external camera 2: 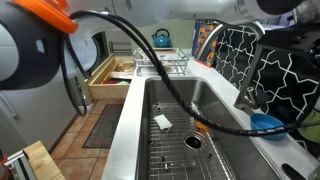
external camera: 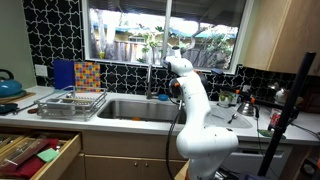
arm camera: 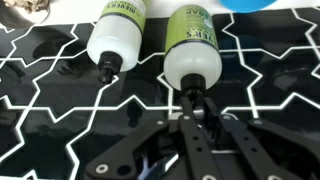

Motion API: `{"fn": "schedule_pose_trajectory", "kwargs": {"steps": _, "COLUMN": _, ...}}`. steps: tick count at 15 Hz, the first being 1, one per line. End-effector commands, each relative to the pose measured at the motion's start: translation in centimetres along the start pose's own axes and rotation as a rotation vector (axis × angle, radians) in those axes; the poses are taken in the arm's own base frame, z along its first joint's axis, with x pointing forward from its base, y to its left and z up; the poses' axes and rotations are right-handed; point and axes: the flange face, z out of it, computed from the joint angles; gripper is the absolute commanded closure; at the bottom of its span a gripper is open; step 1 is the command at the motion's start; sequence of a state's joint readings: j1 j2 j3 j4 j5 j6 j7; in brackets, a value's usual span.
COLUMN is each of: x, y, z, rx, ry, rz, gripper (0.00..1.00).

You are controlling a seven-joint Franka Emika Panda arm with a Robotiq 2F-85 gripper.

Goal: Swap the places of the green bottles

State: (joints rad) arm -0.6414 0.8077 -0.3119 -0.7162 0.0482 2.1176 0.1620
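In the wrist view two white bottles with green labels and black caps are seen against the black-and-white tiled wall. One bottle [arm camera: 115, 35] is on the left, the other [arm camera: 195, 45] on the right. My gripper [arm camera: 197, 100] has its fingers close together around the black cap of the right bottle. In an exterior view the arm reaches up to the backsplash behind the sink, with the gripper [external camera: 174, 68] at the wall. The bottles cannot be made out in either exterior view.
A steel sink [external camera: 135, 108] lies below the arm, with a faucet [external camera: 150, 75] at the back. A dish rack [external camera: 72, 100] stands on the counter, and a drawer [external camera: 35, 152] is open. A kettle [external camera: 8, 85] sits at the far end.
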Motion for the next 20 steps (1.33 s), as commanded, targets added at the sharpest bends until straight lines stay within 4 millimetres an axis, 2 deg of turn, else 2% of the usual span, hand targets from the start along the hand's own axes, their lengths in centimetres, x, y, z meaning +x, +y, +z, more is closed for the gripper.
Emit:
{"fn": "schedule_pose_trajectory", "kwargs": {"steps": 1, "x": 0.0, "y": -0.9, "z": -2.1, "rx": 0.038, "ry": -0.027, "rz": -0.032, "gripper": 0.96}}
{"fn": "schedule_pose_trajectory", "kwargs": {"steps": 3, "x": -0.6, "y": -1.9, "z": -1.9, "rx": 0.055, "ry": -0.063, "rz": -0.052, "gripper": 0.96}}
{"fn": "schedule_pose_trajectory", "kwargs": {"steps": 8, "x": -1.8, "y": -4.6, "z": 0.4, "rx": 0.14, "ry": -0.095, "rz": -0.065, "gripper": 0.96}}
{"fn": "schedule_pose_trajectory", "kwargs": {"steps": 14, "x": -2.9, "y": -5.9, "z": 2.8, "rx": 0.139, "ry": -0.105, "rz": -0.091, "gripper": 0.96}}
{"fn": "schedule_pose_trajectory", "kwargs": {"steps": 15, "x": -3.1, "y": -6.1, "z": 3.2, "rx": 0.136, "ry": -0.115, "rz": -0.091, "gripper": 0.58}}
{"fn": "schedule_pose_trajectory", "kwargs": {"steps": 16, "x": -3.2, "y": -6.1, "z": 3.2, "rx": 0.135, "ry": -0.116, "rz": -0.096, "gripper": 0.58}}
{"fn": "schedule_pose_trajectory", "kwargs": {"steps": 20, "x": -2.2, "y": -5.4, "z": 1.2, "rx": 0.141, "ry": -0.082, "rz": -0.075, "gripper": 0.29}}
